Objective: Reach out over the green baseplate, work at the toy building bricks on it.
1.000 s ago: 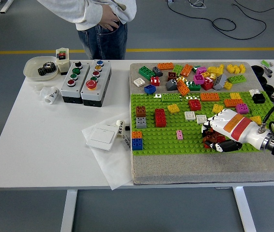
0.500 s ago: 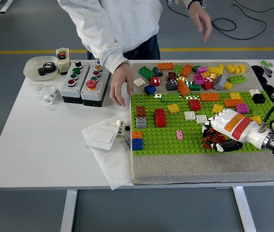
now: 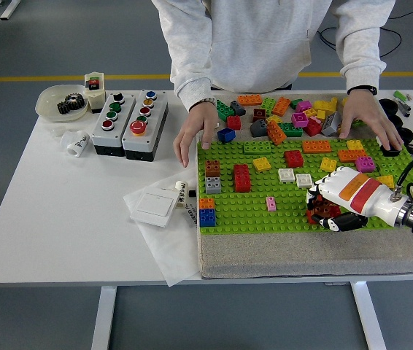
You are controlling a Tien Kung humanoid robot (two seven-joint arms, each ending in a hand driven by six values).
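Curling our right hand around the red and dark bricks near the green baseplate's front right, we should grip firmly and lift straight, while the person's hands press its far edge.

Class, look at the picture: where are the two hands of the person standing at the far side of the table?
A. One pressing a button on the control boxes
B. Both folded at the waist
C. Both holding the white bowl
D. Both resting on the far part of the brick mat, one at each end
D: the person's one hand rests at the left corner of the green baseplate, the other hand at the loose bricks on its right.
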